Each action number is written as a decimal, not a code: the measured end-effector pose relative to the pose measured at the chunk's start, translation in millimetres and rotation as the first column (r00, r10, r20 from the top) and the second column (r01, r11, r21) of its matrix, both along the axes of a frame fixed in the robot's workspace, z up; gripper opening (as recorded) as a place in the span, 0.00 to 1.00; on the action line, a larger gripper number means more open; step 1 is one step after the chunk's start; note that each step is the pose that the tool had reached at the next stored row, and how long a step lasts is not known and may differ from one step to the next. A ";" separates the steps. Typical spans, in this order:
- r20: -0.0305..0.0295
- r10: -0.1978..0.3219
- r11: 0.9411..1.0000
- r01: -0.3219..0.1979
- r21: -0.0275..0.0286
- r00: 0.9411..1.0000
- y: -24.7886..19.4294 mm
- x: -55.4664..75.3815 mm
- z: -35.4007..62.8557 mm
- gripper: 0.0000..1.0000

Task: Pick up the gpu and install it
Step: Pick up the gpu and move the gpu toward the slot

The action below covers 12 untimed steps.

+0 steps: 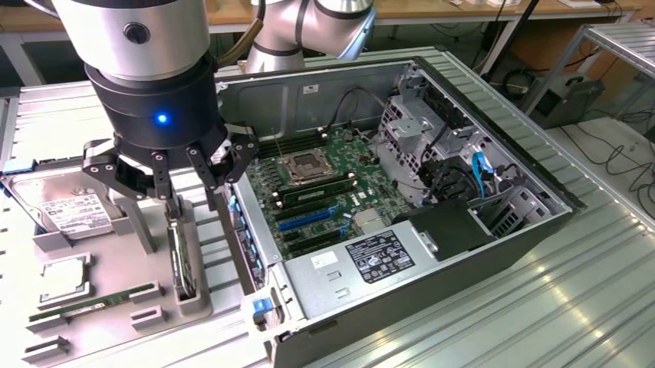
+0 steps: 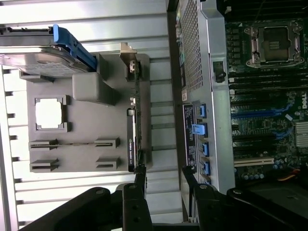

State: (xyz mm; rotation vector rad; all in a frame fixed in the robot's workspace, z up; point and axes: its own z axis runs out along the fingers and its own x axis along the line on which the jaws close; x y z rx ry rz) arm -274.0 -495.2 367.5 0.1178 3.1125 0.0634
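Exterior view: open, empty hand (image 1: 169,188) above gpu (image 1: 182,257), not touching. Card on edge in grey fixture (image 1: 205,307) on bench (image 1: 511,307), just beside open case (image 1: 307,92). Probably racked upright to leave both faces free for pinching.

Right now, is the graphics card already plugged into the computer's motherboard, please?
No, the graphics card stands on edge in the gray tray beside the computer case.

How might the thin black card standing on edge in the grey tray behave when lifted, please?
The thin black gpu card probably lifts stiff and light, being a flat board; upright on its narrow edge, it could tip.
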 end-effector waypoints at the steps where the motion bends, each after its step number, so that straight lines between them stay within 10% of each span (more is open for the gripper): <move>1: 0.000 0.000 1.000 0.000 0.000 1.000 0.0 -0.1 -0.5 0.42; 12: 0.000 0.000 1.000 0.000 0.000 1.000 -0.2 -3.7 -5.4 0.42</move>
